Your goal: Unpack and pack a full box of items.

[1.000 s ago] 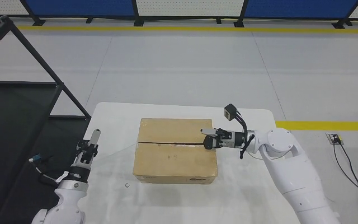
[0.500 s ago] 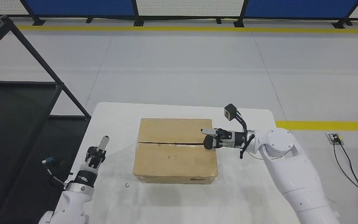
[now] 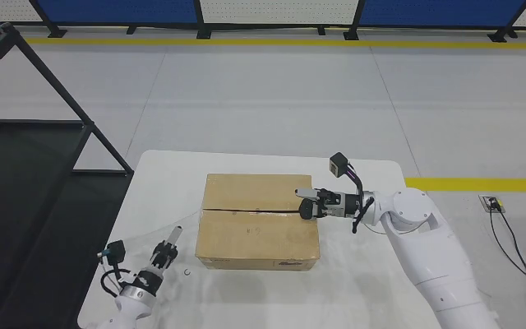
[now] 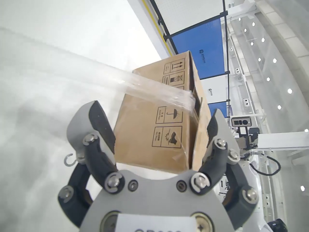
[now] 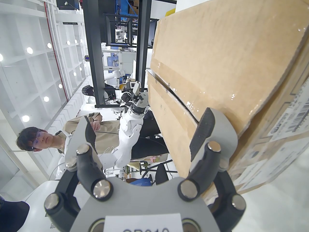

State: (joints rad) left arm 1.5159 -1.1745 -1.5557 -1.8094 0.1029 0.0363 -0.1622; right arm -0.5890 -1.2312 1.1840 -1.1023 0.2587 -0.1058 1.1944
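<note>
Rectangular brown cardboard box (image 3: 257, 222) trails a glossy, crinkled clear tape strip (image 4: 157, 90).

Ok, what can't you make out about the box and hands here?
Box contents: top view, closed flaps hide them.
Small hook on the table: left wrist view, nothing shows what it is for.
Right hand: top view, too small to tell whether it touches the box.

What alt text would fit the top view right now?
A closed cardboard box sits on a white table, the right gripper open at the seam on one end. The left gripper, open, is near the opposite end's front corner.
</note>
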